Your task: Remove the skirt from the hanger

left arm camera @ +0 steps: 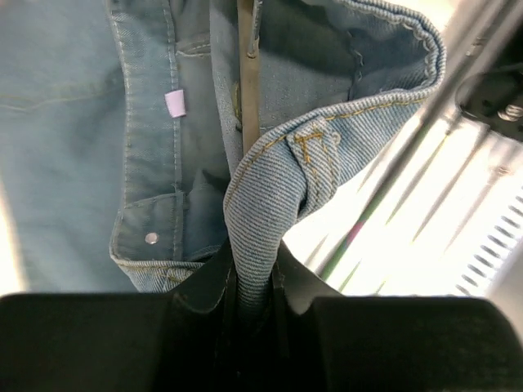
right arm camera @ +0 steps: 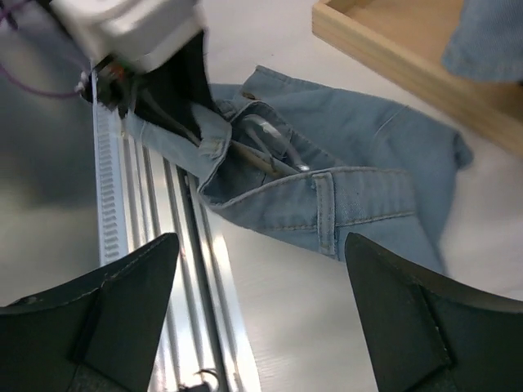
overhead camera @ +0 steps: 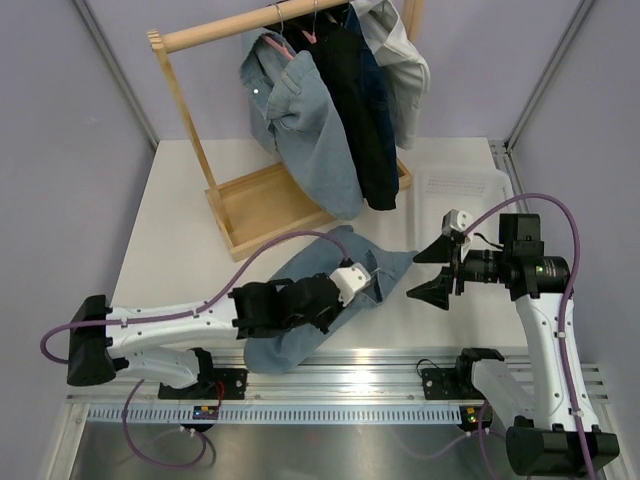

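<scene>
left fingers (left arm camera: 200,290) pinching the denim skirt (left arm camera: 270,196) at its waistband, hanger (right arm camera: 271,145) inside the waist, skirt lying on white counter (overhead camera: 180,230), right fingers (right arm camera: 114,302) spread wide just beside it

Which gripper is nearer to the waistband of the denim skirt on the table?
Left. The left gripper is shut on the waistband; the right gripper stands open, apart, to its right.
</scene>
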Controlling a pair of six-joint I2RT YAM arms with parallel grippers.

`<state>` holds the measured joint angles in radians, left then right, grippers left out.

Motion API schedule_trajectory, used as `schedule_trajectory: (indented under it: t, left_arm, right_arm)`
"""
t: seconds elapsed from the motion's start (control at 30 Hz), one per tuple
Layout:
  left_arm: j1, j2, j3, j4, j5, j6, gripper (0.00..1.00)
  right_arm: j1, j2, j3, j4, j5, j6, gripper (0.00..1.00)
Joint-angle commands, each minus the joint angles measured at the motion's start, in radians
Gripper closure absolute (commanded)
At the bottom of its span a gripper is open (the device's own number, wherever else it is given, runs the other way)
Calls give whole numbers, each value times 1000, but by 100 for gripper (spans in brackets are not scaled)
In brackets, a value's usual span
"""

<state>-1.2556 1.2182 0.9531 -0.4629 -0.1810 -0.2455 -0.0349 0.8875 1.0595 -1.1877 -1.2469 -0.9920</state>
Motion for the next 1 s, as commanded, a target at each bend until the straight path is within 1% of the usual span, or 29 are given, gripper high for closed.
schedule_trajectory:
  t: [0.0,0.03,0.07,0.1,0.13,0.2,0.33,0.37,0.4,0.47,0.5,0.57,0.6,0.63,0.67,0.7,0.83,0.9,0.97]
  left_arm:
    - [-141,6,26,256,-349,179,100]
    - [-168,15,12,277,-435,245,100]
    - [-192,18,-2,318,-480,297,100]
    - [-241,20,-37,342,-558,384,100]
    - [-260,23,-51,374,-592,420,100]
    - [-287,27,-71,374,-682,469,100]
    - [-317,41,-105,405,-797,555,100]
    - [-321,50,-109,415,-816,572,100]
    - [-321,56,-114,420,-848,604,100]
    - [-324,78,-108,429,-879,652,100]
    - [-324,83,-105,437,-893,669,100]
    - [-324,90,-94,446,-890,695,100]
    - [-324,92,-90,451,-875,709,100]
    - [-323,93,-85,451,-864,713,100]
    - [-324,95,-77,451,-858,716,100]
    - [-323,96,-73,448,-850,718,100]
    - [-323,81,-59,423,-839,703,100]
    - [-324,67,-59,409,-833,693,100]
    - [-323,58,-57,405,-830,690,100]
  right_arm:
    - [27,-55,-52,389,128,656,9]
    - [27,-50,-46,445,194,694,9]
    - [27,-21,-18,453,223,725,10]
    - [27,-4,-3,467,253,810,11]
    - [27,13,13,467,303,847,11]
    - [27,53,48,479,328,929,13]
    - [29,68,50,519,331,992,14]
    - [29,67,50,522,343,1030,14]
    - [64,68,53,516,354,1029,15]
    - [116,73,63,505,401,1029,13]
    - [141,74,65,502,462,1030,12]
    - [203,79,68,496,536,1017,12]
    - [277,82,69,497,578,1015,12]
    - [314,90,69,497,643,1004,9]
    - [347,96,71,497,683,1000,9]
    - [415,103,73,504,778,1000,9]
    - [533,203,114,468,964,960,9]
    - [567,237,138,448,1015,937,9]
    - [631,263,154,445,1069,919,9]
